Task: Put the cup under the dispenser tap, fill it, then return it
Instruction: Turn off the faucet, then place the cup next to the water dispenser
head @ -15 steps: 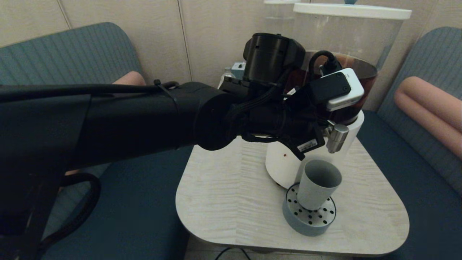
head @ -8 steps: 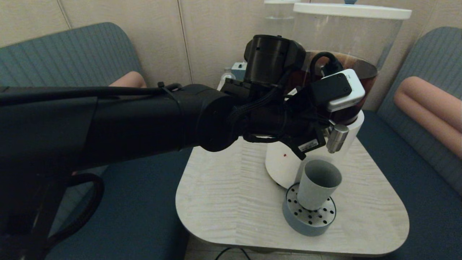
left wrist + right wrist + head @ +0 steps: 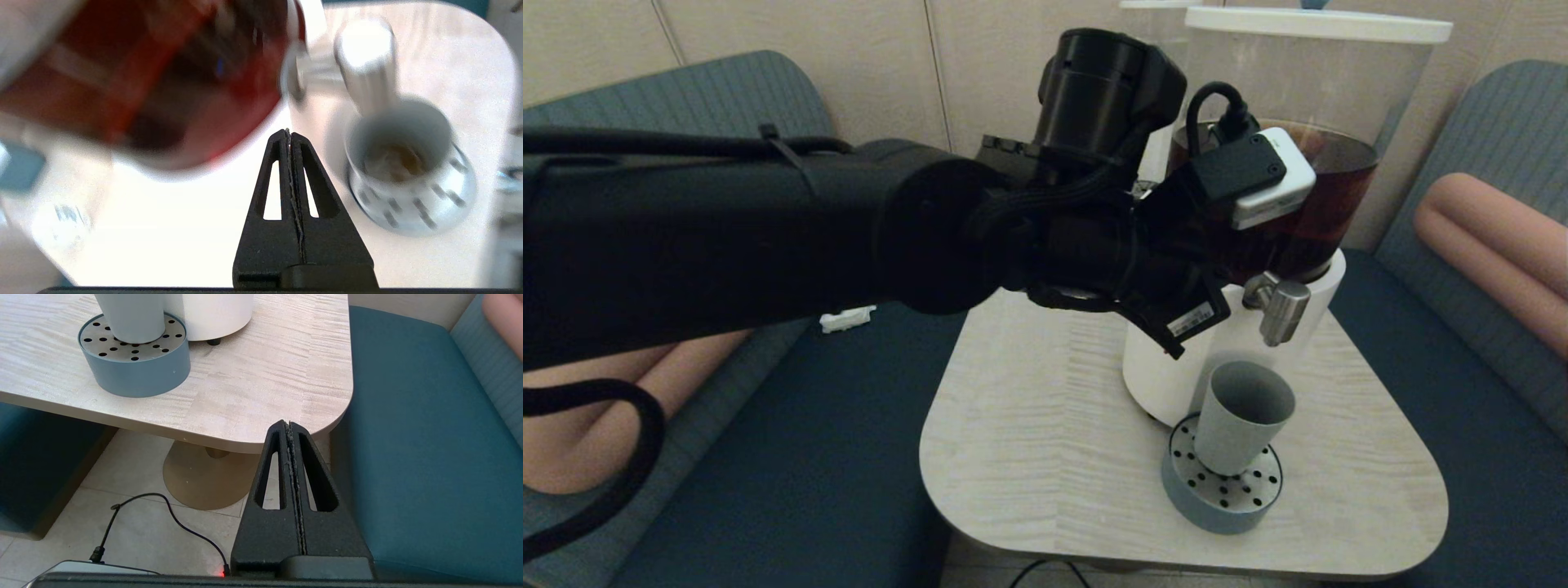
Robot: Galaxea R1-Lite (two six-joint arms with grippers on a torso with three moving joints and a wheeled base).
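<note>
The grey-blue cup (image 3: 1245, 416) stands upright on the round drip tray (image 3: 1217, 500), directly below the steel dispenser tap (image 3: 1282, 309). In the left wrist view the cup (image 3: 429, 122) shows a little brownish liquid at its bottom, under the tap (image 3: 365, 61). My left gripper (image 3: 289, 132) is shut and holds nothing. It hovers above the table, level with the dispenser's white base and to the left of the tap. My right gripper (image 3: 288, 424) is shut and parked low, off the table's front right corner.
The big dispenser (image 3: 1307, 196) with dark brown liquid stands on its white base on the small wooden table (image 3: 1045, 457). A second, smaller dispenser (image 3: 1152, 33) is behind it. Teal benches flank the table. A cable (image 3: 171, 514) lies on the floor.
My left arm has lifted and drawn back to the left, away from the tap, which now shows fully. The cup has stayed on the drip tray.
</note>
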